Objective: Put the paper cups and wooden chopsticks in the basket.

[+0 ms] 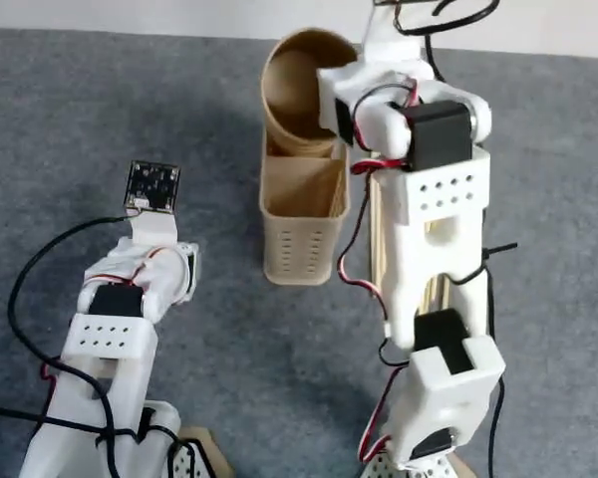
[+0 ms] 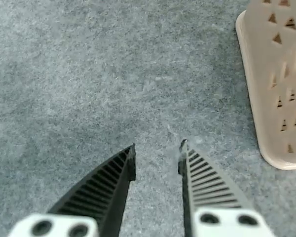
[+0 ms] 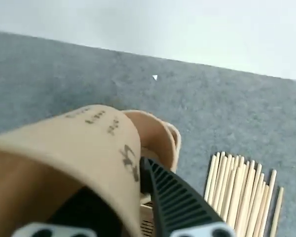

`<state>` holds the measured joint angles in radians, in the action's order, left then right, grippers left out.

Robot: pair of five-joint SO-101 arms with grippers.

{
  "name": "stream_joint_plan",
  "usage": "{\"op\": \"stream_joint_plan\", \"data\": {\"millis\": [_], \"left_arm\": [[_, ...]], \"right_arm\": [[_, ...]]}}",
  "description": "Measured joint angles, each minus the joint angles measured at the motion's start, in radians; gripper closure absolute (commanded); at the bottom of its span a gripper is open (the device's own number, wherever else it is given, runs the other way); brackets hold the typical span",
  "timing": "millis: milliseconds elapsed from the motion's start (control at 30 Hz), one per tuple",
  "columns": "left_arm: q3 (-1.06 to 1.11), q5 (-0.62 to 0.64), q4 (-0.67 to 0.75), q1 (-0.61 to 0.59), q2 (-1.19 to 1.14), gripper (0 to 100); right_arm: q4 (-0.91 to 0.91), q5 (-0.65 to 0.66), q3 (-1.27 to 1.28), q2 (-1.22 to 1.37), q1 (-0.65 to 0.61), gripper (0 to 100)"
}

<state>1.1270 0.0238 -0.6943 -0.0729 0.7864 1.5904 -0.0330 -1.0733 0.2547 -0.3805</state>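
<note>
A brown paper cup (image 1: 294, 90) hangs tilted over the far end of the tan perforated basket (image 1: 299, 249). My right gripper (image 1: 331, 110) is shut on the cup's rim. In the right wrist view the cup (image 3: 74, 153) lies close, one black finger (image 3: 172, 197) pressed on its outer wall, with the basket (image 3: 165, 140) just beyond. A bundle of wooden chopsticks (image 1: 381, 239) lies on the carpet right of the basket, mostly under the right arm, and their ends (image 3: 241, 192) fan out. My left gripper (image 2: 158, 148) is open over bare carpet, left of the basket (image 2: 281, 89).
Grey carpet covers the table. The basket has separate compartments; the near ones (image 1: 304, 189) look unfilled. A pale wall runs along the far edge (image 3: 187, 29). Red and black cables trail from both arms.
</note>
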Motion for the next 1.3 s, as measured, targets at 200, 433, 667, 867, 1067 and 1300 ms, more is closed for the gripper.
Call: {"op": "stream_joint_plan", "data": {"millis": [200, 433, 667, 867, 1067, 1300], "left_arm": [[0.000, 0.000, 0.000, 0.000, 0.000, 83], [0.000, 0.000, 0.000, 0.000, 0.000, 83], [0.000, 0.000, 0.000, 0.000, 0.000, 83], [0.000, 0.000, 0.000, 0.000, 0.000, 83], [0.000, 0.000, 0.000, 0.000, 0.000, 83], [0.021, 0.000, 0.020, 0.029, 0.000, 83]], "right_arm": [[-0.043, 0.000, -0.003, 0.049, -0.002, 99.3], [-0.043, 0.000, -0.003, 0.184, 0.025, 99.3], [-0.023, 0.000, -0.017, 0.190, 0.029, 98.8], [-0.021, 0.040, -0.017, 0.190, 0.026, 82.7], [-0.071, 0.058, -0.054, 0.192, 0.023, 64.9], [-0.255, 0.061, -0.229, 0.201, 0.023, 64.6]]}}
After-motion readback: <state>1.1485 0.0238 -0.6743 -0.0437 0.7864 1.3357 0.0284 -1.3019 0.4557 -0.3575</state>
